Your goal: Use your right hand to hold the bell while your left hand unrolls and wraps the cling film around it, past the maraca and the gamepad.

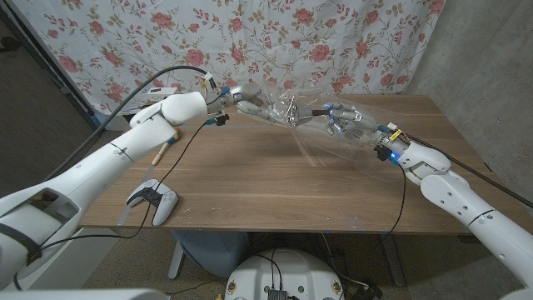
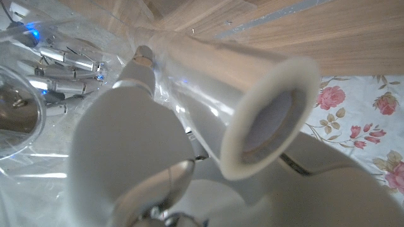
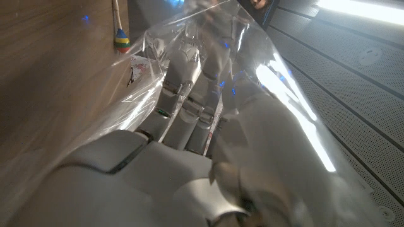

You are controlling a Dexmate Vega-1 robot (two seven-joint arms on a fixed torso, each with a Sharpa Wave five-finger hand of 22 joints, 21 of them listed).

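Lying nearest on the wooden table [image 1: 275, 179], the gamepad [image 1: 153, 198] sits by the front edge under the left arm, with the maraca [image 1: 163, 150] just beyond it. Farther back, the left hand [image 1: 218, 98] grips the cling film roll [image 2: 252, 104], whose open core end shows in the left wrist view, and film stretches across to the right hand [image 1: 346, 121]. The right wrist view shows film draped over its fingers [image 3: 189, 101]; they close on the bell [image 2: 17, 116], a metal dome seen under film in the left wrist view
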